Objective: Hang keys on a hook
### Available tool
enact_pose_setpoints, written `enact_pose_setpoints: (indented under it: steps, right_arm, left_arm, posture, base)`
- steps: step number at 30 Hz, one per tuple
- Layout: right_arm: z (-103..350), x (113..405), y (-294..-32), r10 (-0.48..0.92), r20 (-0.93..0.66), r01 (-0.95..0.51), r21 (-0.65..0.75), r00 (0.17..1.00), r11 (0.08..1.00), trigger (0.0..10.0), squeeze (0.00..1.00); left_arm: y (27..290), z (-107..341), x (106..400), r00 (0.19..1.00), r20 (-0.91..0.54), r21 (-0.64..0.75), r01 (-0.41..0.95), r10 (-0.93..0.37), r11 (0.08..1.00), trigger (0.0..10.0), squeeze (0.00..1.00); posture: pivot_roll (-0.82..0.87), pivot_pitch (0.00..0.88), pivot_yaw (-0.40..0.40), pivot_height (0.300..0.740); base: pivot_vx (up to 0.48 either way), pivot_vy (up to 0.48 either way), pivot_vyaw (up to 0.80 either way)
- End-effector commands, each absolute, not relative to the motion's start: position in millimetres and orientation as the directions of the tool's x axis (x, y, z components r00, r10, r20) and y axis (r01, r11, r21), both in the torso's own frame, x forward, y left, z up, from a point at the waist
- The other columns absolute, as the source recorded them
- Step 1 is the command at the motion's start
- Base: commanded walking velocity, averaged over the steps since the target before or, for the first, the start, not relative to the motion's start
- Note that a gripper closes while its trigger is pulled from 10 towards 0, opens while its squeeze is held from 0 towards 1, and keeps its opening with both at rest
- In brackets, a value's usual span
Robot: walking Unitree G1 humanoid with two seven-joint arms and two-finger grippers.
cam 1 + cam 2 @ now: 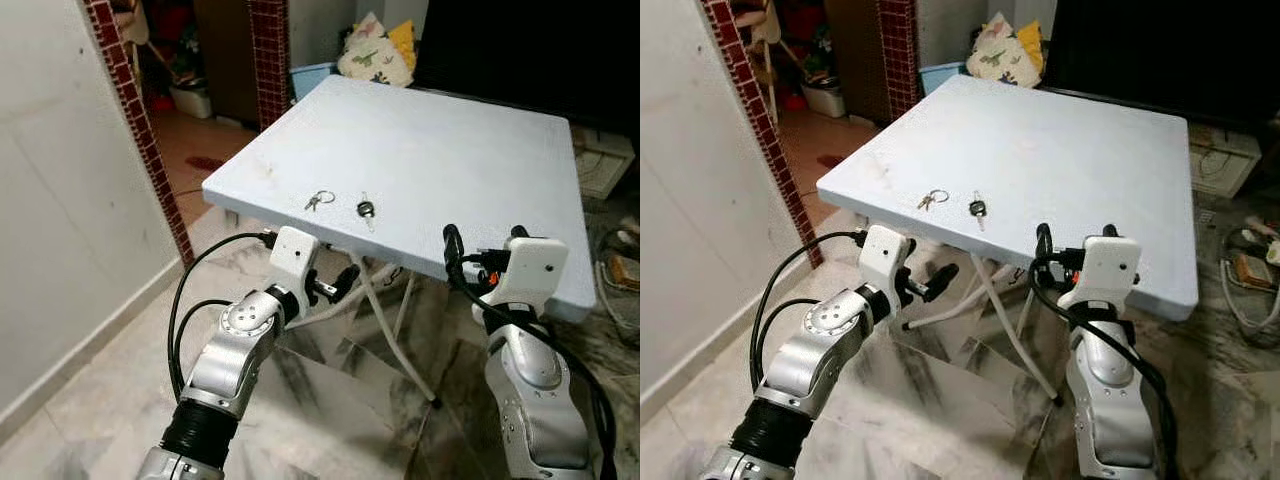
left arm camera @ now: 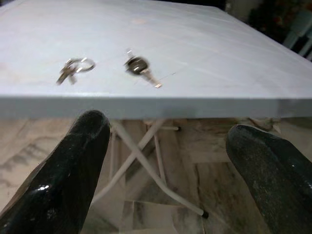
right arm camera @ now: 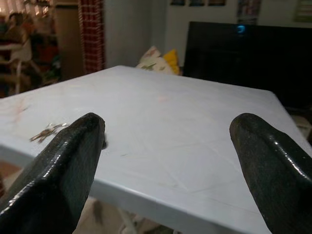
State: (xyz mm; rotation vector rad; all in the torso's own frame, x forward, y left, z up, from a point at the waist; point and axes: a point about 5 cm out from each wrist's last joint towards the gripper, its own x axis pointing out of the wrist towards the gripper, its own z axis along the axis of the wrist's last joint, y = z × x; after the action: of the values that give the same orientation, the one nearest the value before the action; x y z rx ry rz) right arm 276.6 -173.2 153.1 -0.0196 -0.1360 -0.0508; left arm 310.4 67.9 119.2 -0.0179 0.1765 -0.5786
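A small bunch of keys on a ring (image 1: 319,199) lies near the front edge of the pale blue table (image 1: 450,150). A single black-headed key (image 1: 366,209) lies just to its right. My left gripper (image 1: 335,284) is open and sits just short of the table's front edge, in front of the keys; the left wrist view shows the ring of keys (image 2: 74,69) and the black-headed key (image 2: 139,67) above its fingers. My right gripper (image 1: 484,236) is open at the front edge, to the right of both keys, and holds nothing.
The table's white folding legs (image 1: 385,300) cross under the top. A white wall (image 1: 60,200) and a red brick pillar (image 1: 135,110) stand on the left. A dark screen (image 1: 520,50), a cushion (image 1: 375,55) and a blue bin (image 1: 312,75) are behind. Cables (image 1: 625,260) lie right.
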Motion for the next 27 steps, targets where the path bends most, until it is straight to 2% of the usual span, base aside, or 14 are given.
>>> enact_pose_setpoints:
  steps: [1, 13, 23, 27]
  right_arm:
    - [152.4, 277.3, -171.2, -0.035, 0.121, 0.037, -0.014, 0.992, 0.999, 10.0, 0.0]
    - [154.7, 278.6, -167.4, -0.011, 0.11, 0.013, -0.014, 0.994, 1.0, 10.0, 0.0]
    - [152.7, 277.9, -167.1, -0.011, 0.099, 0.013, -0.013, 0.995, 1.0, 10.0, 0.0]
    - [153.9, 278.1, -166.4, -0.001, 0.107, 0.004, -0.023, 0.994, 1.0, 10.0, 0.0]
  left_arm:
    - [71.1, 123.3, 310.3, 0.839, -0.143, -0.057, 0.523, -0.526, 0.85, 10.0, 0.0]
    - [73.1, 121.4, 310.2, 0.848, -0.145, -0.058, 0.507, -0.51, 0.86, 10.0, 0.0]
    - [73.0, 122.8, 308.9, 0.861, -0.128, -0.055, 0.49, -0.493, 0.87, 10.0, 0.0]
    - [73.4, 125.1, 311.4, 0.871, -0.117, -0.041, 0.476, -0.477, 0.878, 10.0, 0.0]
  posture:
    - [0.04, 0.0, -0.072, 0.74]
    - [0.03, 0.0, -0.077, 0.74]
    - [0.03, 0.0, -0.077, 0.74]
    - [0.03, 0.0, -0.078, 0.74]
  base:
    - [0.0, 0.0, 0.0]
    - [0.0, 0.0, 0.0]
    - [0.0, 0.0, -0.79]
    - [0.0, 0.0, 0.0]
